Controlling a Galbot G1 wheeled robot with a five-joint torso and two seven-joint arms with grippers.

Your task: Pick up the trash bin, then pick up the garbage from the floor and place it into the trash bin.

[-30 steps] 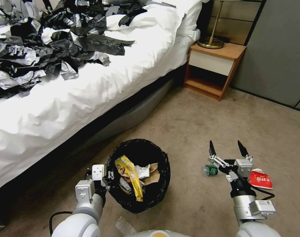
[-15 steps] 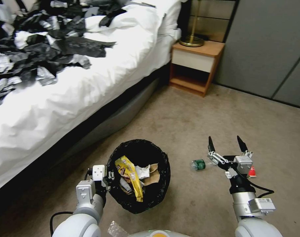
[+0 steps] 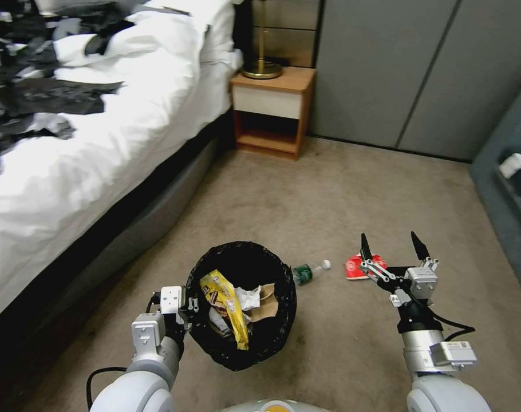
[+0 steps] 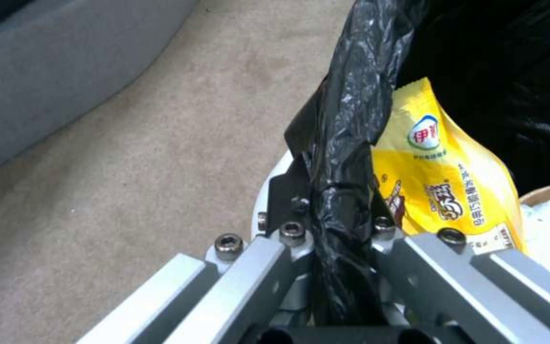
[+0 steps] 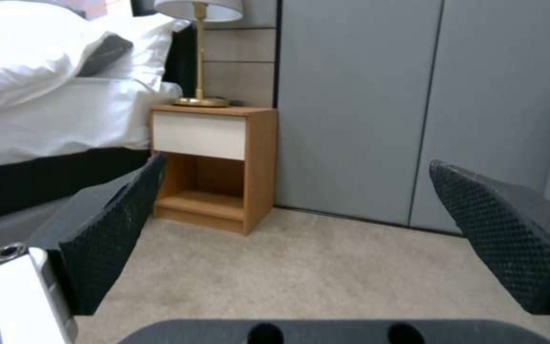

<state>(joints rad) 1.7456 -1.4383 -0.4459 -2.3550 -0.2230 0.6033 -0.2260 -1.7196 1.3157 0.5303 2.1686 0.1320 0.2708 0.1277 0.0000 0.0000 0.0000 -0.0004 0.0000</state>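
Since we swung right, bottle (image 3: 309, 271) and red packet (image 3: 358, 266) lie ahead on the carpet, both light and crushable, so our wide-open right gripper (image 3: 388, 247) should pinch them midway, while left gripper (image 3: 187, 303) clamps the bin (image 3: 272, 332) rim.

Crinkled glossy black plastic is lining the trash bin (image 3: 272, 335); matt, rough carpet (image 3: 340, 189) is covering the floor.

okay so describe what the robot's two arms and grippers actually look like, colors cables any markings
Both arms are glossy white and rounded, with silver-grey metal wrist blocks. The left gripper has bare aluminium links with hex screws and a small white square module; a black cable loops below it. The right gripper has two black pointed fingers with dimpled pads, a black wrist collar, a black cable and a white labelled box.
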